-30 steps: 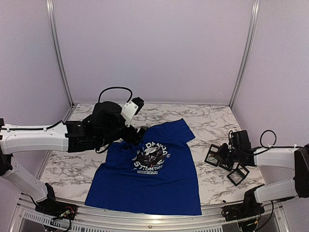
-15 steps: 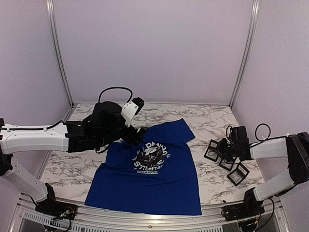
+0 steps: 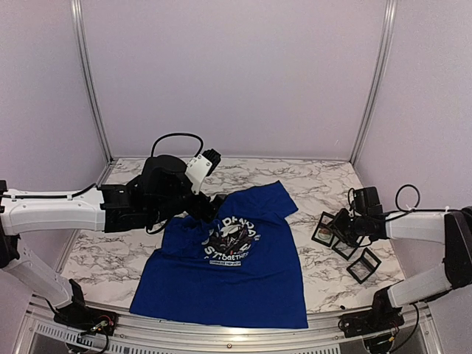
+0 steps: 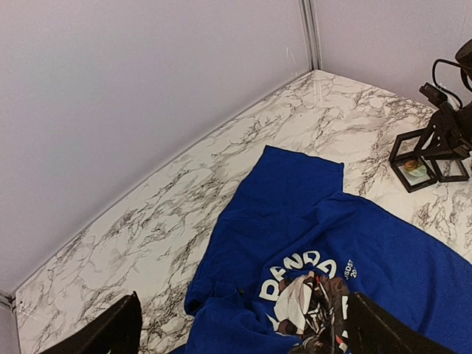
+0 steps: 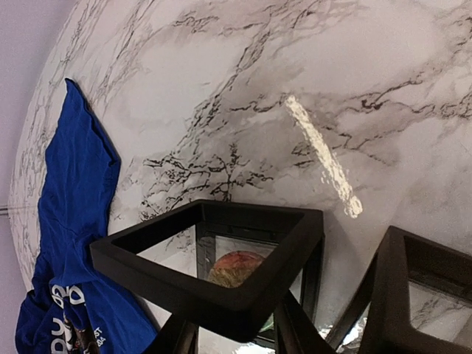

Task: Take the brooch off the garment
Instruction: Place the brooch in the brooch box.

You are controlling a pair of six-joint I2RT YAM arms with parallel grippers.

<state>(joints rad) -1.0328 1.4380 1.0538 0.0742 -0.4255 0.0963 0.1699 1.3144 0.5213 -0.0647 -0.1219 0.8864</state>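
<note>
A: Garment, where?
B: Blue T-shirt [image 3: 221, 273] spread on the marble table [image 3: 324, 184], mid-table, hem at the near edge, panda print [image 3: 230, 237] face up, one sleeve pointing to the far side
A: Left claw?
B: Left gripper [image 3: 212, 206] hangs over the shirt's top edge, just beside the print. In the wrist view its fingers [image 4: 110, 332] are spread wide with nothing held, only shirt below
A: Right one?
B: Right gripper [image 3: 341, 227] is at a cluster of three black square frames [image 3: 363, 265] on the right of the table, well apart from the shirt. It sits right at the nearest frame [image 5: 214, 295]. Not gripping, the fingers are partly open
A: Brooch?
B: Brooch [image 5: 234, 267] looks to be the small round reddish-gold piece inside that nearest frame, off the shirt
</note>
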